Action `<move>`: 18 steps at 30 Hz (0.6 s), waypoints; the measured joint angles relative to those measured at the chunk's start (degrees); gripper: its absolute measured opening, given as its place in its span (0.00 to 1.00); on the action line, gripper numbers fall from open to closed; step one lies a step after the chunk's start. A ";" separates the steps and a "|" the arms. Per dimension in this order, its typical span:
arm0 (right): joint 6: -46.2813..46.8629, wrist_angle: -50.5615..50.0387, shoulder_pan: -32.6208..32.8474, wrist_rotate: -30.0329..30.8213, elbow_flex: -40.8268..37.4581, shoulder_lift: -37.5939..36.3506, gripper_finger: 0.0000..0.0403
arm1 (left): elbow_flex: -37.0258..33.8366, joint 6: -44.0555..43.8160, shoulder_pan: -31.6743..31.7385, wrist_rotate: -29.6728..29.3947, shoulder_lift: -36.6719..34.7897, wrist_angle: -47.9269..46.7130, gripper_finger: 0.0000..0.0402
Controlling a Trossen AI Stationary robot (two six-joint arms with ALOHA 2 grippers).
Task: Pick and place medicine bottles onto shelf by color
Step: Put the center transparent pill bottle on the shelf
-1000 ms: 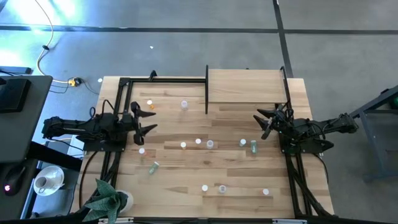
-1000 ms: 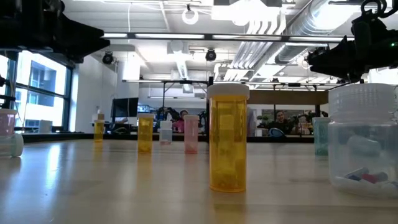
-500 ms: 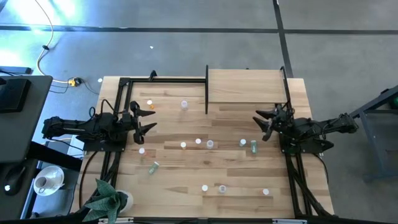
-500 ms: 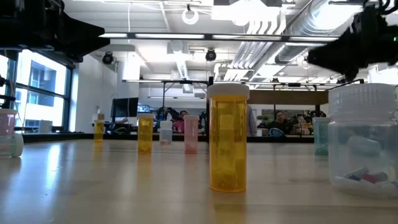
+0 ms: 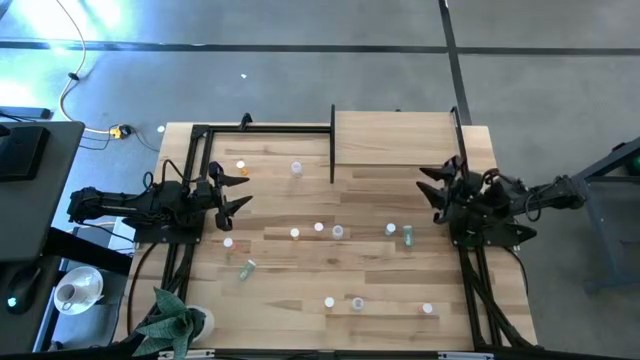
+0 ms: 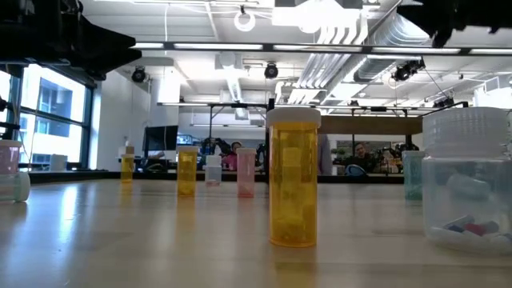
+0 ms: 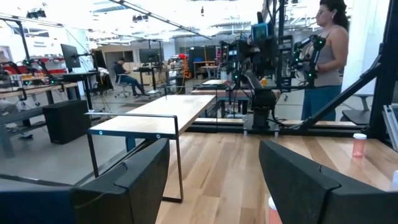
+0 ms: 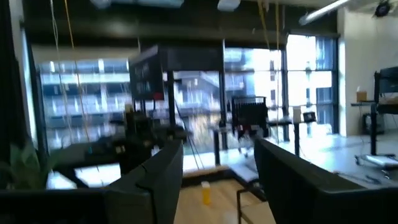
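Small white-capped medicine bottles stand scattered on the tabletop. Among them are an orange one (image 5: 241,168), a white one (image 5: 296,168), a row near the middle (image 5: 319,228) and several near the front edge (image 5: 357,302). One green bottle (image 5: 248,267) lies on its side. The low view shows an orange bottle (image 6: 294,178) up close. The pale shelf (image 5: 400,138) stands at the far right on black posts. My left gripper (image 5: 230,190) hovers open at the left edge. My right gripper (image 5: 434,188) hovers open at the right edge, raised and tipped up. Neither has anything between its fingers.
A black metal frame (image 5: 215,130) borders the far left corner. A potted plant (image 5: 175,320) sits at the near left corner. In the left wrist view a person (image 7: 326,43) stands beyond the table, beside another arm stand (image 7: 261,62).
My right gripper has risen, tipped its fingers upward and drawn back a little toward the table's right edge. It has moved up to the top edge of the low view. The bottles have stayed where they were.
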 joint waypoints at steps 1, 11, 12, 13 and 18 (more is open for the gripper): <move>-0.03 -2.33 0.00 0.20 2.46 2.05 0.49 | 0.00 0.00 0.00 0.00 -0.02 0.00 0.59; 4.90 -25.86 -0.01 -0.78 20.01 25.44 0.51 | 0.00 -0.51 0.00 0.08 -0.01 -0.61 0.59; 5.24 -26.52 0.00 -1.66 20.47 27.49 0.51 | 0.00 -0.53 0.00 0.16 0.00 -0.85 0.59; 5.42 -26.57 -0.02 -2.91 20.80 29.40 0.51 | 0.00 -0.56 0.00 0.17 -0.02 -1.05 0.59; 8.49 -26.46 0.02 -9.92 20.87 37.70 0.51 | 0.00 -0.66 0.00 0.13 -0.02 -1.80 0.59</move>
